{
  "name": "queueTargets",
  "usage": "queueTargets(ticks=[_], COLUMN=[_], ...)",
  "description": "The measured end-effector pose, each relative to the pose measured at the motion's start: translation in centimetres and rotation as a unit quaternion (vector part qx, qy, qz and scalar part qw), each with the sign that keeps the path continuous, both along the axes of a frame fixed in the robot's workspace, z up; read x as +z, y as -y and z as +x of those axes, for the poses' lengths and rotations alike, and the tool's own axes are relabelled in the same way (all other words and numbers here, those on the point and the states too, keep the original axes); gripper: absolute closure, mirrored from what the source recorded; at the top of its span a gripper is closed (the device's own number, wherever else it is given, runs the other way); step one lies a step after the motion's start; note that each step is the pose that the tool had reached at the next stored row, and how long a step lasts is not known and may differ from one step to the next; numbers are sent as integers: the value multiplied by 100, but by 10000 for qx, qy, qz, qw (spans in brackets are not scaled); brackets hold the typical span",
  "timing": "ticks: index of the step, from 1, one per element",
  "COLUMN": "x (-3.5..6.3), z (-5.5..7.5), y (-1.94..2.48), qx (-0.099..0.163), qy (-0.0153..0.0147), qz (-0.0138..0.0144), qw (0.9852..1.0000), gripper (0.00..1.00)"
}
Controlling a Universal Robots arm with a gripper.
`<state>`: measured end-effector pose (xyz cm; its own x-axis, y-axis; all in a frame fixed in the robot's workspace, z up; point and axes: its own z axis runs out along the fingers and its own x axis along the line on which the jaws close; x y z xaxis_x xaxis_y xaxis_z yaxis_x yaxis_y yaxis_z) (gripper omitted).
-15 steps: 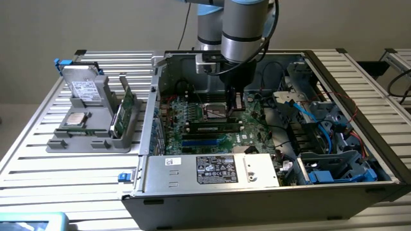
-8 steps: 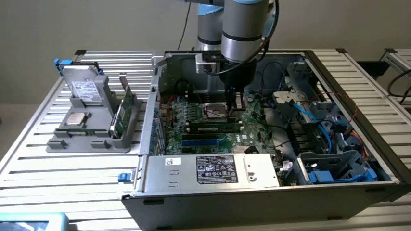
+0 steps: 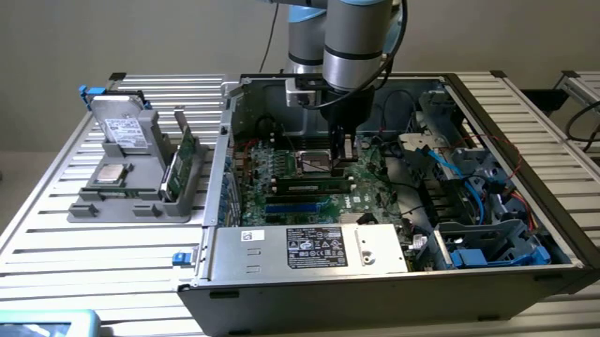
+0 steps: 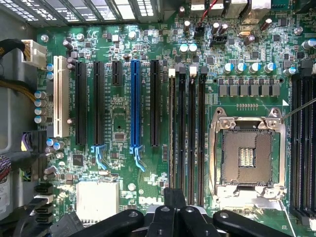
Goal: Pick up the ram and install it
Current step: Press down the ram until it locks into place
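Observation:
The ram [image 3: 314, 187], a green stick with a white label, stands on edge in one of the black memory slots [image 4: 186, 143] of the motherboard [image 3: 281, 175], just in front of the CPU socket [image 4: 247, 155]. My gripper [image 3: 341, 160] hangs inside the open computer case, a little above the socket and the slots, apart from the ram. In the wrist view its dark fingertips [image 4: 174, 196] sit pressed together over the end of the slots, with nothing seen between them. From above, the ram's top edge does not stand out among the slots.
A grey holder [image 3: 131, 193] on the slatted table at the exterior view's left carries a hard drive [image 3: 126, 130], a CPU [image 3: 112, 173] and upright green boards [image 3: 180, 165]. The case wall [image 3: 218, 175], the power supply [image 3: 314, 247] and blue cables [image 3: 454, 165] ring the motherboard.

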<state>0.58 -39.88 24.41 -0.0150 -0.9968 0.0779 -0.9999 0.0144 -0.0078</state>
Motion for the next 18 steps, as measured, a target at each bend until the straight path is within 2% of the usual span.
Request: queueTargets(ticks=[5,7,10,11,13,16,18], x=[0,-2,-13,-21,-38,-67,-78], z=[0,-1,-1,0,0,-4,-7], y=[0,0,-4,-6,-7,-19,-30], qx=[0,0,0,-1,0,1,1], qy=[-1,15,90,102,109,114,114], qz=[-3,-13,-41,-46,-72,-127,-129], qw=[10000,10000,10000,9999,9999,9999,9999], gripper=[89,89,89,89,89,89,89])
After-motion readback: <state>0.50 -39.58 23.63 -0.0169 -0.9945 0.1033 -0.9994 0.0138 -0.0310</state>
